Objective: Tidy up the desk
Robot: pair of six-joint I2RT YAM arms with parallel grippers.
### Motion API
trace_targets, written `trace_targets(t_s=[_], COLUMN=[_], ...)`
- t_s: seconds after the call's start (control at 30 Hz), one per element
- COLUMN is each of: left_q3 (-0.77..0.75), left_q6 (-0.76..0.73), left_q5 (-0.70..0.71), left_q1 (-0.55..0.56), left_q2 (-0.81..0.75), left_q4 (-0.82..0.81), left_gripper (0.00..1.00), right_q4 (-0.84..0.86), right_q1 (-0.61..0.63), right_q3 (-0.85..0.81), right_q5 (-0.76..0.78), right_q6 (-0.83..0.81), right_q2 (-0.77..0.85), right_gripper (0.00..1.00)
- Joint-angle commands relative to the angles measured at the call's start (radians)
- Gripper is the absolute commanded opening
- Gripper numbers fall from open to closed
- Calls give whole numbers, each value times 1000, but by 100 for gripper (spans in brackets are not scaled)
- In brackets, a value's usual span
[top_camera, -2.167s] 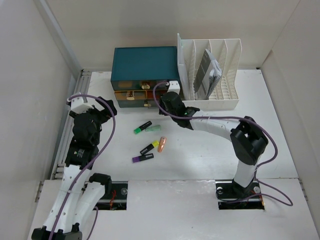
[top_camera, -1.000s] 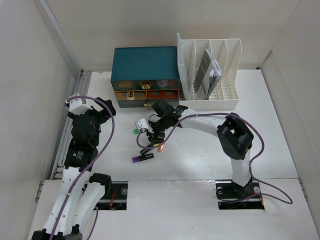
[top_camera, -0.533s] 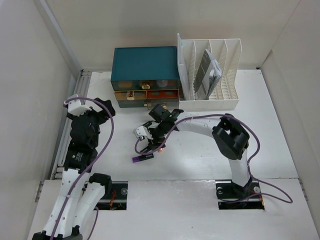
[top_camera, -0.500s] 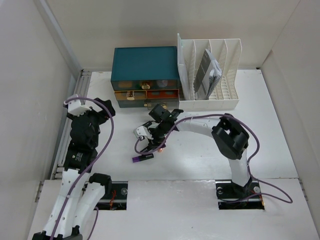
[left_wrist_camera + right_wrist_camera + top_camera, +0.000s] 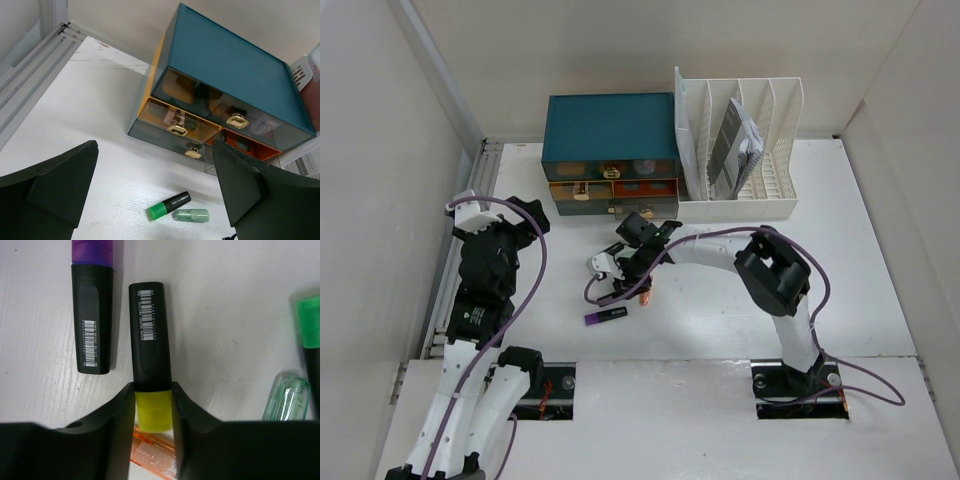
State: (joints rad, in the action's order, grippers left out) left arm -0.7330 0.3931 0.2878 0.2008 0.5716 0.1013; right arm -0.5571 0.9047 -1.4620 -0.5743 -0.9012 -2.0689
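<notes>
The desk (image 5: 720, 325) is a white tabletop with loose markers near its middle. My right gripper (image 5: 623, 281) reaches down over them. In the right wrist view, the right gripper (image 5: 152, 387) is shut on the yellow highlighter (image 5: 148, 335), with its fingers pressed to both sides at the yellow cap. A purple highlighter (image 5: 92, 315) lies just left of it and also shows in the top view (image 5: 606, 316). An orange clear piece (image 5: 150, 456) lies under the jaws. My left gripper (image 5: 516, 217) hovers open and empty at the left; beyond its fingers (image 5: 50, 185) lie a green highlighter (image 5: 168, 205) and a clear green cap (image 5: 191, 215).
A teal drawer box (image 5: 610, 128) stands at the back, with brass-handled drawers (image 5: 177, 129) facing forward. A white slotted file rack (image 5: 765, 190) holding papers stands to its right. White walls surround the desk. The green highlighter (image 5: 310, 335) and clear cap (image 5: 285, 397) lie behind my right gripper.
My right gripper has moved from the front of the drawer box down to the markers and closed on the yellow highlighter. The left arm has barely shifted.
</notes>
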Motion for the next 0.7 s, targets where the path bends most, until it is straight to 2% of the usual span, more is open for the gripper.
trace_targets(t_s=[0.0,0.1,0.2,0.33,0.57,0.6,0.67], left_q3=[3,3,3,3,3,3,3], left_q6=[-13,-13,-13,-13,-13,-13,-33], left_q5=[-1,-1,8,19,19,-2,-42], left_q1=[-1,-1,-1,-1,-1,-1,-1], left_q2=[-15,-15,-15,-15,-6,4,4], left_q4=[-41,-41,-41,-41,-41,-41,-9], left_gripper=[96,96,95,94,93,90,84], right_q4=[10,10,-15,-20,88,104,152], right_q1=[3,3,3,3,3,3,3], right_q3=[-23,-43,-82,-127,-136,-124,-112], right_q5=[16,25,43,108,408,494,559], right_q6=[15,33,42,76,133,142,156], right_q2=[-13,4,47,182,326,335,355], right_gripper=[30,22,20,20,20,20,20])
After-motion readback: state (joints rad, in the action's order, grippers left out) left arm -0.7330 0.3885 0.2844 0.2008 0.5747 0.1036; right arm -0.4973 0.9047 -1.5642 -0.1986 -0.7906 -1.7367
